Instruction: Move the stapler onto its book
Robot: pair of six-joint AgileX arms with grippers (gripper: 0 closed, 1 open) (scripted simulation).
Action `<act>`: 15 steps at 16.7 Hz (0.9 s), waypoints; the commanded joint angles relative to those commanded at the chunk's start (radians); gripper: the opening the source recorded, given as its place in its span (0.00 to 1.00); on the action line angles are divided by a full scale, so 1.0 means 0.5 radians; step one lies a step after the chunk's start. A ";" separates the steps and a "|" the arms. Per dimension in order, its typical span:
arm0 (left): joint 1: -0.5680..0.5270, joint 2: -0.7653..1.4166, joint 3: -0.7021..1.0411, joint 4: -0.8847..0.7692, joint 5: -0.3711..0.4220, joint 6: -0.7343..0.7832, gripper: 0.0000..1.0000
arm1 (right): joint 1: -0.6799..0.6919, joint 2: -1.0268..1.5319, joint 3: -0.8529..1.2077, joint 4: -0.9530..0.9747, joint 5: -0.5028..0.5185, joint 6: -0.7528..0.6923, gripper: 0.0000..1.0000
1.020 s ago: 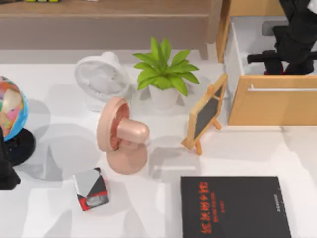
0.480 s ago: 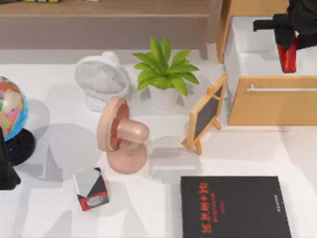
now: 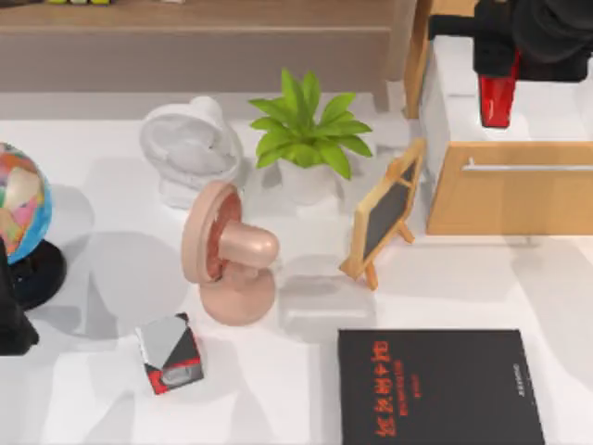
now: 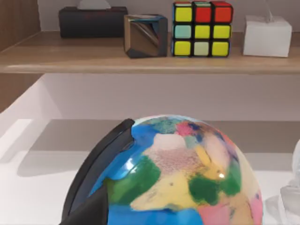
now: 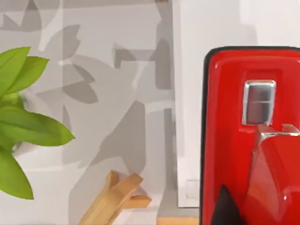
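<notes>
One hand, the right (image 3: 505, 65), grips red stapler (image 3: 496, 100) above open drawer (image 3: 508, 185), far from book (image 3: 440, 387); left arm parked.

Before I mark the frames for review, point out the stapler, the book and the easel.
stapler (image 3: 495, 100): top view, red body below the right hand.
book (image 3: 445, 371): top view, black cover.
easel (image 3: 383, 215): top view, dark board.

The right tool (image 3: 498, 69) hides the upper end of the stapler (image 3: 495, 100), while the picture's lower edge cuts off the book (image 3: 440, 389).
</notes>
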 joint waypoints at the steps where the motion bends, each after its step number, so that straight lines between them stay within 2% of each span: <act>1: 0.000 0.000 0.000 0.000 0.000 0.000 1.00 | 0.063 -0.066 -0.087 0.009 0.000 0.062 0.00; 9: 0.000 0.000 0.000 0.000 0.000 0.000 1.00 | 0.546 -0.391 -0.800 0.036 -0.047 0.511 0.00; 15: 0.000 0.000 0.000 0.000 0.000 0.000 1.00 | 0.763 -0.404 -1.195 0.053 -0.095 0.718 0.00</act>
